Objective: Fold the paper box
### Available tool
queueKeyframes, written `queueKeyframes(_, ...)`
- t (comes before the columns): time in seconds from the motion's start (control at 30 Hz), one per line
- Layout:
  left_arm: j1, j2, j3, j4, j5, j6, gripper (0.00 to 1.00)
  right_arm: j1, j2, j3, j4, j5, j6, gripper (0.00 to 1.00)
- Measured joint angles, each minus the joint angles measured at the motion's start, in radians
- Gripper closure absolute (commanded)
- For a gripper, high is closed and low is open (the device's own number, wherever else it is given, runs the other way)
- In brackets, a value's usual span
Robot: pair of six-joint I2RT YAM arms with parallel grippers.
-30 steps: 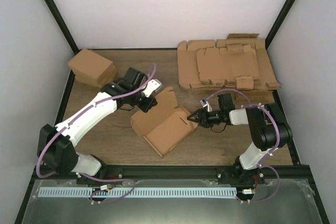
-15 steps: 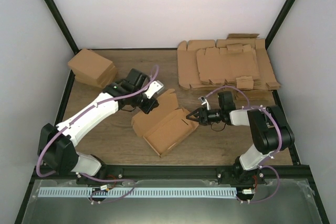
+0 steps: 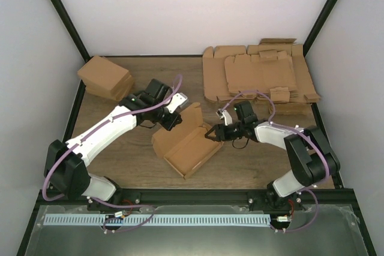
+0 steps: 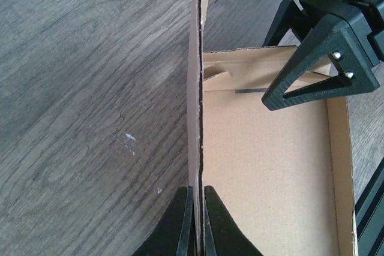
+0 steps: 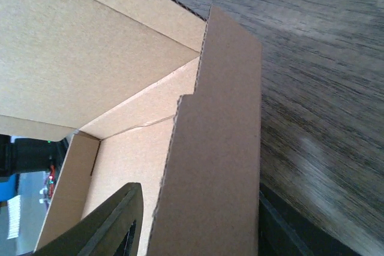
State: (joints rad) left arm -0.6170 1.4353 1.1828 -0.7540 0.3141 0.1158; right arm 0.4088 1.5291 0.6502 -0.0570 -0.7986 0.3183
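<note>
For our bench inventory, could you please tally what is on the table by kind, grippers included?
paper box, partly folded: 1
pile of flat cardboard sheets: 1
pile of folded cartons: 1
grippers: 2, the left gripper and the right gripper
Total: 5

Both arms are the same build: the left arm (image 3: 102, 131) shows long white shells with black joints, and the right arm (image 3: 306, 154) reads much the same, with a white forearm and another white link near its base. Lavender cables (image 3: 47, 178) loop off each one. The right gripper (image 3: 211, 134) has matte black triangular truss fingers (image 4: 345, 34) — two small silver screws (image 4: 335, 55) in one.
</note>
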Motion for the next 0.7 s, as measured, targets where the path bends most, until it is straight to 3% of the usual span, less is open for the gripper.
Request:
queueKeyframes(0.33, -0.006, 0.001, 0.010, 0.003, -0.008, -0.014, 0.96, 0.027, -0.050, 0.007, -0.034, 0.109, -0.035, 0.46)
queueKeyframes(0.7, -0.023, 0.001, 0.033, 0.001, -0.023, -0.007, 0.96, 0.027, -0.070, 0.009, -0.043, 0.128, -0.030, 0.22)
